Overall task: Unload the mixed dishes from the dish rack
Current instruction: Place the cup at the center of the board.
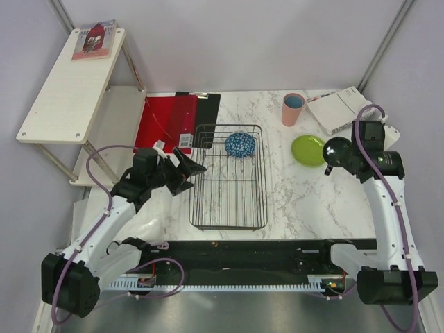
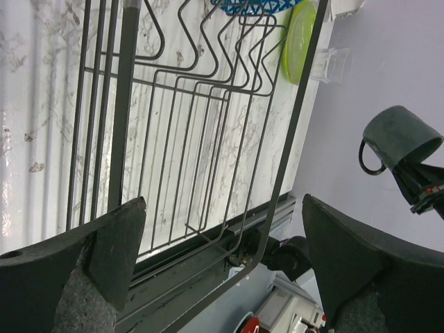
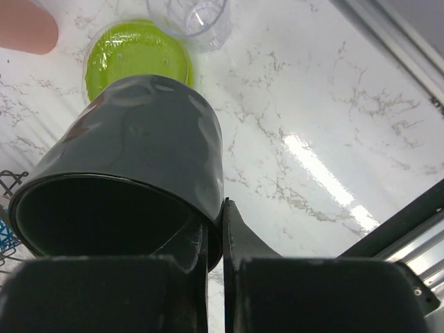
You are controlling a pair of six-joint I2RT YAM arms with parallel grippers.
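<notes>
The black wire dish rack (image 1: 228, 227) stands mid-table with the blue patterned bowl (image 1: 240, 144) at its far end. My left gripper (image 1: 191, 169) is open and empty at the rack's left rim; in the left wrist view (image 2: 222, 257) the rack's rim (image 2: 298, 118) passes between the fingers. My right gripper (image 3: 222, 236) is shut on the rim of the dark grey mug (image 3: 146, 139), held above the table (image 1: 338, 153) right of the lime-green plate (image 1: 308, 150). The pink cup (image 1: 293, 109) stands behind the plate. The clear glass (image 3: 191, 17) stands beside the plate.
A red clipboard (image 1: 173, 121) lies behind the left gripper. A spiral notebook (image 1: 340, 109) lies at the back right. A white shelf unit (image 1: 76, 83) with a book (image 1: 97, 38) stands at the far left. The table's front edge has a metal rail.
</notes>
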